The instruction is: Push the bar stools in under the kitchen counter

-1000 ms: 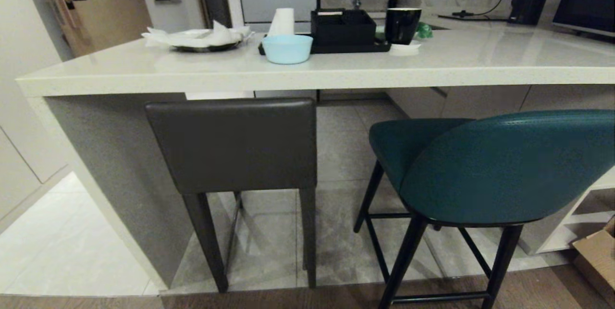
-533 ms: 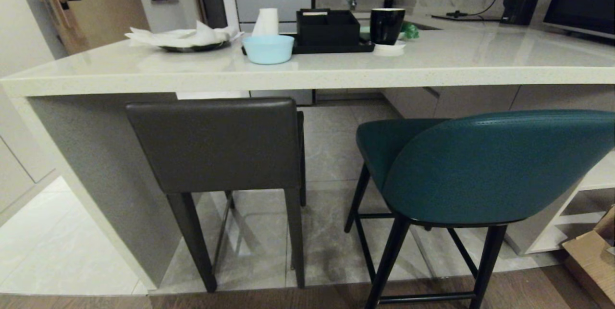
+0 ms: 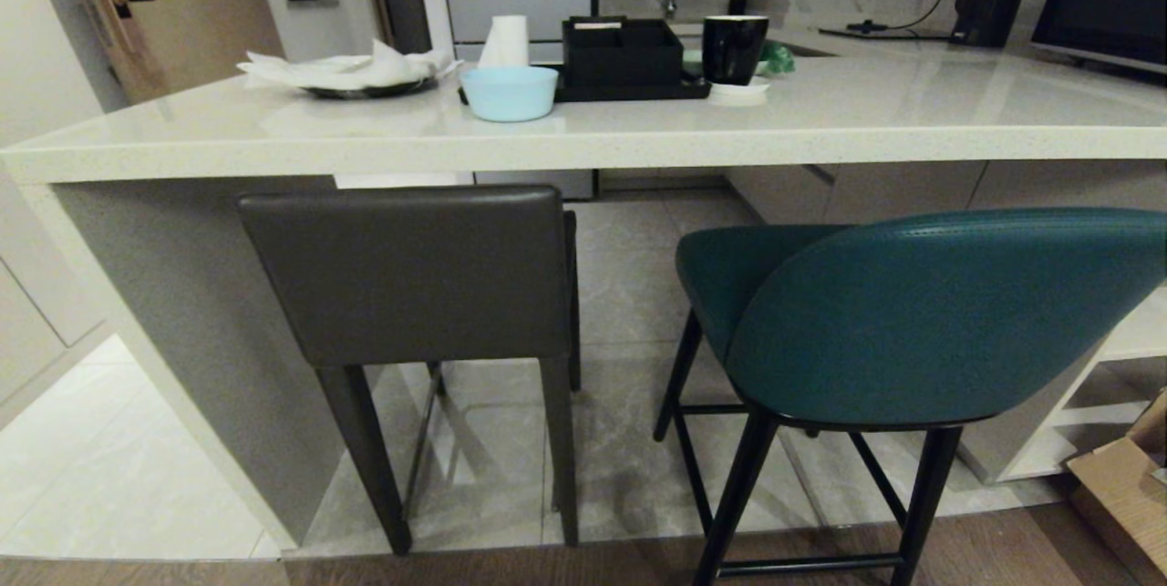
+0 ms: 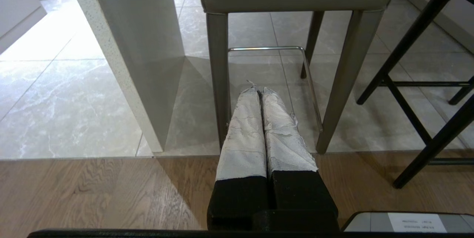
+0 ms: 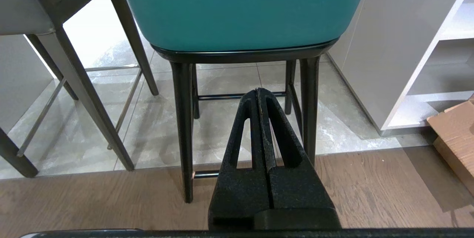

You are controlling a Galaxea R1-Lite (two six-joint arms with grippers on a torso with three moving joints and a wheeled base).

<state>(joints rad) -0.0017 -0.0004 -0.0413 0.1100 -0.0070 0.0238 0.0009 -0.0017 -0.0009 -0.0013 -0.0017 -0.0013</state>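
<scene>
The dark grey stool (image 3: 410,272) stands at the left with its low back just below the kitchen counter (image 3: 583,149) edge. The teal stool (image 3: 921,313) stands at the right, nearer to me and turned at an angle, its rear legs on the wood floor. Neither gripper shows in the head view. My left gripper (image 4: 259,89) is shut and empty, low behind the grey stool's legs (image 4: 218,79). My right gripper (image 5: 258,90) is shut and empty, low behind the teal stool's seat (image 5: 240,8) and black legs (image 5: 183,127).
On the counter sit a pale blue bowl (image 3: 508,92), a black tray with an organiser (image 3: 624,57), a black mug (image 3: 735,46) and a plate of tissues (image 3: 351,74). The counter's side panel (image 3: 191,331) stands left of the grey stool. A white shelf unit (image 5: 426,56) and a cardboard box (image 3: 1126,477) are at the right.
The whole head view shifted left over the first half second, a move of the camera; since then it has held still. The stools themselves have not moved.
</scene>
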